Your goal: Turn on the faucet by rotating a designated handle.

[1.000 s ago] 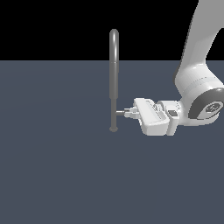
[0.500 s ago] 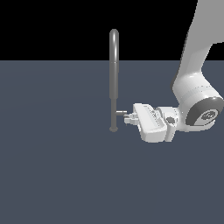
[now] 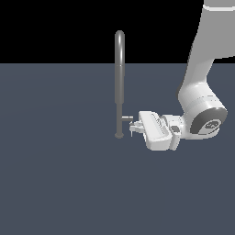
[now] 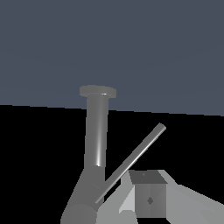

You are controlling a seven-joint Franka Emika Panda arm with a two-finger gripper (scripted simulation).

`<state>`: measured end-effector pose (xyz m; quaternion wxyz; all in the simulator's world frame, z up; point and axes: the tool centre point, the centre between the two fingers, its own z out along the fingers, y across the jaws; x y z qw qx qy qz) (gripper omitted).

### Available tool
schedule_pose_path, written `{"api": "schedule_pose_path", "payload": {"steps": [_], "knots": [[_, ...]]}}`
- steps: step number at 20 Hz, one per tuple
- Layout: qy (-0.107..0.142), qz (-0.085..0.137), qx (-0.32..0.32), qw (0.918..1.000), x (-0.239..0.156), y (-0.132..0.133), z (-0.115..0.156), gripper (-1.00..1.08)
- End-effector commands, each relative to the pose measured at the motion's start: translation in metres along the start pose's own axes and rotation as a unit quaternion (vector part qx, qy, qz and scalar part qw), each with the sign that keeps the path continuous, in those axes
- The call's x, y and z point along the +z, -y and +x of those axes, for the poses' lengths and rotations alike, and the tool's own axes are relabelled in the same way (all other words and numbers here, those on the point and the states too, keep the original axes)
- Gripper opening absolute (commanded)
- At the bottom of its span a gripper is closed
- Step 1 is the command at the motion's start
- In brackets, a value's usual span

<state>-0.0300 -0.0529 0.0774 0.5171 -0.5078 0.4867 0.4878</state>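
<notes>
Faucet [image 3: 119,82] upright on table [image 3: 55,183] | handle [image 3: 125,118] low on its stem, just above the fingertips | hand [image 3: 134,125] level, placed to push it round; opening unclear, nothing evidently held.

- End effector [image 3: 134,125] has dropped slightly over the last second: the white hand [image 3: 155,130] is still about level.
- Wrist joint [image 3: 209,123] has sunk lower, with the hand following it toward the surface [image 3: 55,183].
- Fingertips dropped from the handle [image 3: 125,118] to just below it; more of the stub shows against the faucet [image 3: 120,82] stem, but it's too small to be sure of any rotation.
</notes>
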Motion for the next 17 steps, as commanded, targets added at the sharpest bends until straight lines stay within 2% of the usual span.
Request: {"api": "schedule_pose_path", "payload": {"steps": [1,2,17], "knots": [[-0.005,0.006,0.024,0.9997,0.000,-0.011,0.032,-1.00],[0.000,0.001,0.000,1.0000,0.000,0.001,0.002,-1.00],[-0.005,0.006,0.024,0.9997,-0.001,0.017,0.049,-1.00]]}}
